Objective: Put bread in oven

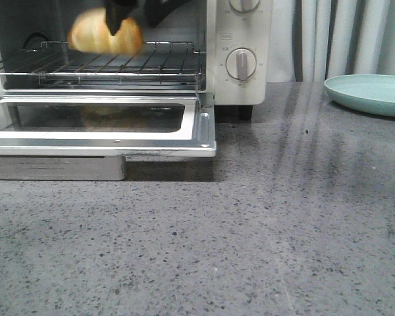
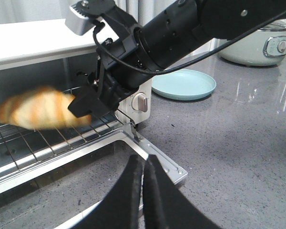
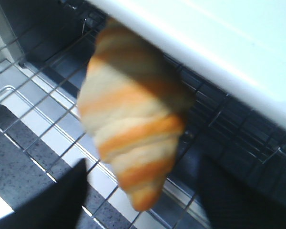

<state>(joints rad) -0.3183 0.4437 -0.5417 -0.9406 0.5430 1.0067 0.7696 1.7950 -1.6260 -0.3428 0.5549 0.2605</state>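
Front view: bread (image 1: 105, 38) above oven (image 1: 240, 39) rack (image 1: 118, 66)

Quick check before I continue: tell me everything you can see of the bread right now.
The bread is a croissant-shaped roll, golden-brown with paler yellowish stripes, motion-blurred in all views. The right gripper has let go of it, its long axis roughly level, tapering to a point at one end. It sits just above the wire rack inside the open oven; whether it touches the rack is unclear. A dim reflection of it shows in the lowered door glass.
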